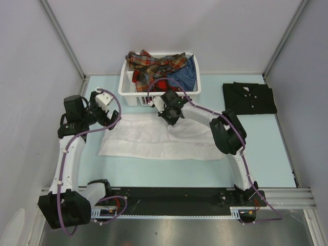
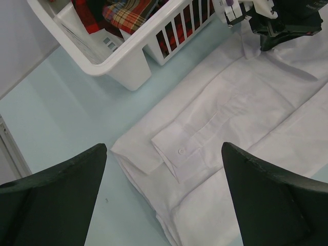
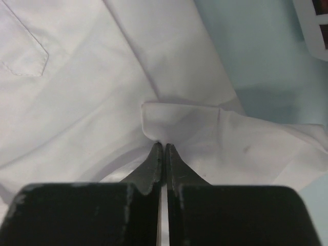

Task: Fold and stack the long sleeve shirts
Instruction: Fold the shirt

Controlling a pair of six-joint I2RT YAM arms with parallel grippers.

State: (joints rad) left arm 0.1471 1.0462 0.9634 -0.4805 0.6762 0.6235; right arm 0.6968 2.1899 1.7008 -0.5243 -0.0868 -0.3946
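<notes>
A white shirt point(image 1: 154, 137) lies spread on the pale blue table, one sleeve with a buttoned cuff point(image 2: 179, 151) folded across it. My right gripper point(image 1: 171, 115) is at the shirt's far edge, shut on a fold of white cloth point(image 3: 179, 123). My left gripper point(image 1: 105, 115) is open and empty above the shirt's left end point(image 2: 164, 205). A black shirt point(image 1: 249, 97) lies folded at the far right. Plaid and blue shirts point(image 1: 161, 69) fill the basket.
The white slatted basket point(image 1: 132, 91) stands at the back centre, just behind the right gripper; it also shows in the left wrist view point(image 2: 123, 64). Grey walls close in on three sides. A black rail point(image 1: 169, 197) runs along the near edge.
</notes>
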